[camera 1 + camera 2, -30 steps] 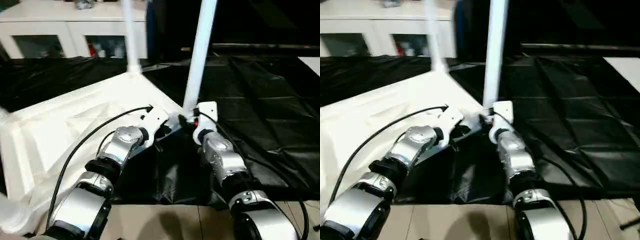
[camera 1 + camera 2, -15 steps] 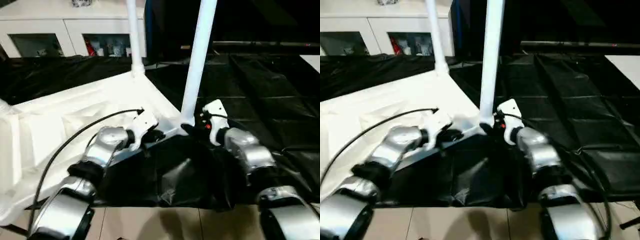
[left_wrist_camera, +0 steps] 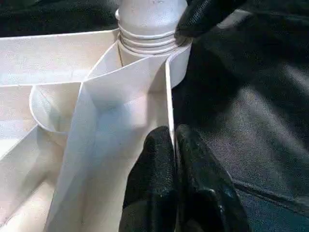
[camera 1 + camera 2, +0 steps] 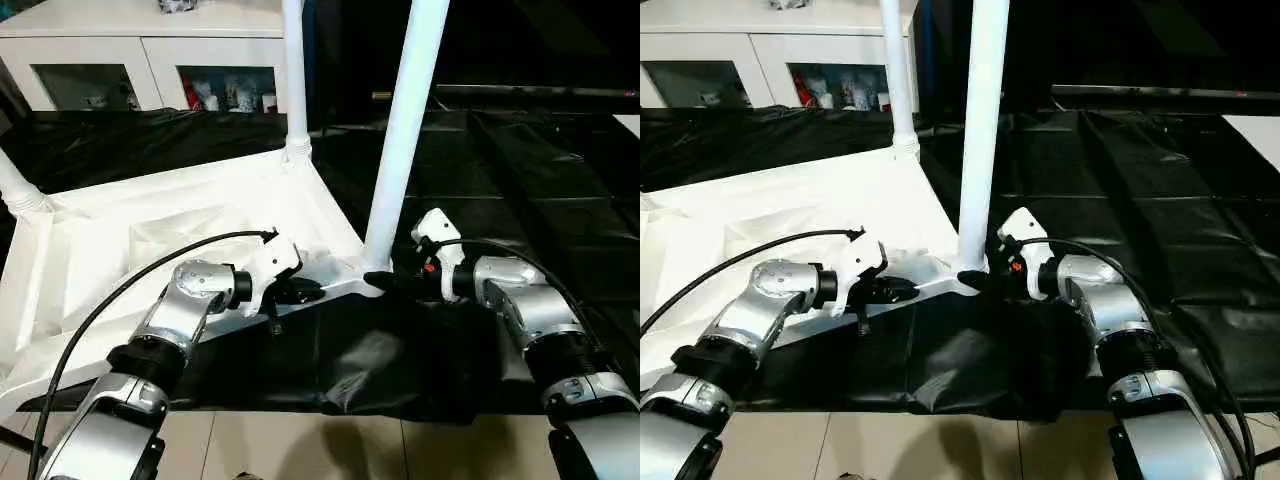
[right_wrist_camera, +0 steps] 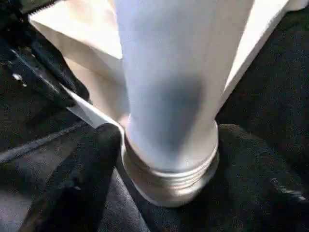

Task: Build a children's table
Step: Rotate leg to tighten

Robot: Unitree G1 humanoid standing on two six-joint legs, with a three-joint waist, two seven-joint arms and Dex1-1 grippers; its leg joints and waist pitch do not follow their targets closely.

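Lying ribs-up on black sheeting: white ribbed plastic tabletop (image 4: 150, 240), light, stiff. Left fingers (image 3: 159, 179) pinching its thin rim; right fingers (image 5: 91, 159) straddling white tapered leg (image 4: 400, 150)'s threaded base, probably turning there.

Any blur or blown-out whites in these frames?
Right wrist view: leg soft, too close to focus. Left wrist view: left hand and tabletop rim crisp. Eye views: sharp, tabletop bright, ribs faint, black sheet sheens.
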